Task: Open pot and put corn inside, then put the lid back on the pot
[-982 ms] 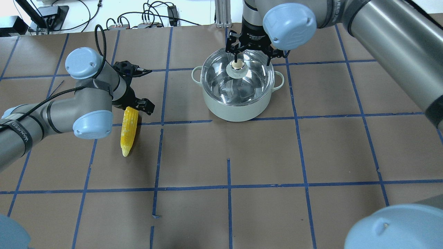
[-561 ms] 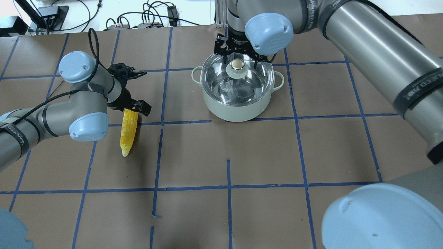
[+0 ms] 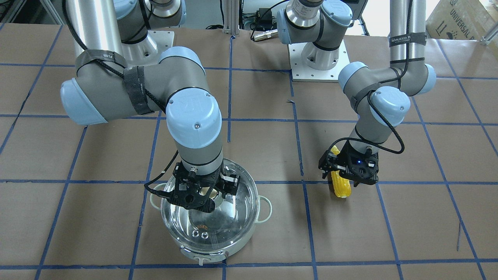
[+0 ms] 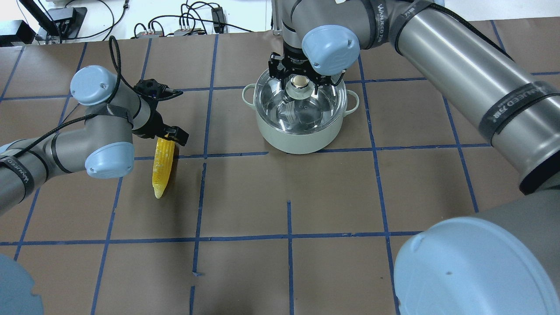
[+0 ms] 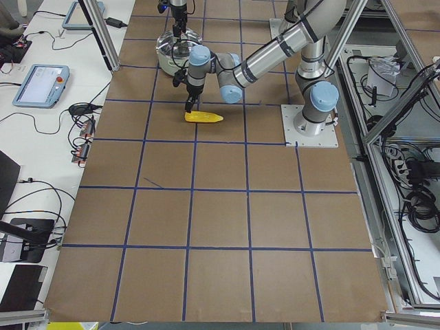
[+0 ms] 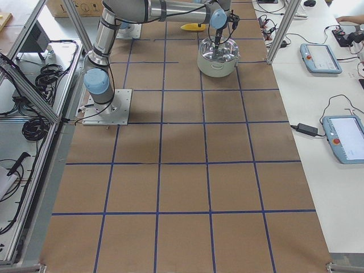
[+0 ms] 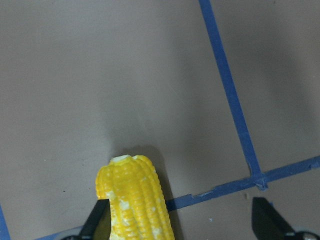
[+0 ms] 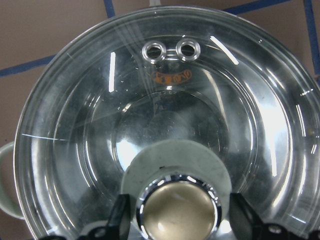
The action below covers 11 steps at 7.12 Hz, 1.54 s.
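Front-facing view: the right gripper [image 3: 202,191] hangs low over the pot [image 3: 233,251], its fingers parted on either side of the knob [image 3: 205,192] of the lid [image 3: 221,229], which sits closed on the pot. At the pot's 3 o'clock, well apart, the left gripper [image 3: 348,171] stands over one end of the corn [image 3: 341,187].

Overhead view: the corn [image 4: 162,168] lies flat, its long axis running 12 to 6 o'clock, pointed end at 6 and blunt end at 12 under the left gripper. The pot [image 4: 297,138] lies at about 2 o'clock from it. The right arm is plainly the nearer one to the lid, the left arm to the corn.

Left wrist view: the jaws are wide open and hold nothing. One finger [image 7: 97,222] is just beside the blunt end and the other [image 7: 267,225] is well off at 3 o'clock, so the cob sits off-centre in the gap.

Right wrist view: the knob [image 8: 177,207] sits squarely between the two fingers [image 8: 242,220], which flank it narrowly without gripping. Closing looks like all the lift needs. The two steam holes [image 8: 172,49] lie at 12 o'clock.

Side views: both show a long table [image 5: 220,220] under flat brown paper with a blue tape grid, with the pot and corn near its far end. The paper squares beside the pot look like room enough to rest the lid.
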Tool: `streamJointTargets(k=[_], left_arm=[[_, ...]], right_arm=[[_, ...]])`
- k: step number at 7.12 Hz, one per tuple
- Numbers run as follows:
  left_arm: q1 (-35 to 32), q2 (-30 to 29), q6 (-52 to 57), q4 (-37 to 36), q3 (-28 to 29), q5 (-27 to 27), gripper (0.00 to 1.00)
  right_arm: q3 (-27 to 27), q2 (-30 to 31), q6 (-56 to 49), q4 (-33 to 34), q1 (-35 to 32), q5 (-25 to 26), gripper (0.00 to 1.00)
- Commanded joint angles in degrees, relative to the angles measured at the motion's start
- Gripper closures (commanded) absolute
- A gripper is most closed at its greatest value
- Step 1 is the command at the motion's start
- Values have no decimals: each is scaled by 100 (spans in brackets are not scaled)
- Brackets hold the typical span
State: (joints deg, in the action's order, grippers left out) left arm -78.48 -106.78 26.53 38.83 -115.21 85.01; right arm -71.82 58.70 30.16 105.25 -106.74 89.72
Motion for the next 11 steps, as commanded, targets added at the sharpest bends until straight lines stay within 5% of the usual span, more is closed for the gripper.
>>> streamJointTargets(k=[1, 4, 6, 11], left_arm=[[307, -18, 2, 11, -132, -256, 0], [264, -123, -997, 20, -309, 433, 0], [220, -299, -1079, -15, -309, 543, 0], [-114, -220, -1484, 11, -230, 543, 1]], right_arm=[[54, -7, -45, -13, -14, 2, 74], [229, 71, -246, -83, 39, 72, 76], [815, 107, -404, -704, 65, 63, 77], [653, 450, -3415, -1832, 1750, 318, 85]])
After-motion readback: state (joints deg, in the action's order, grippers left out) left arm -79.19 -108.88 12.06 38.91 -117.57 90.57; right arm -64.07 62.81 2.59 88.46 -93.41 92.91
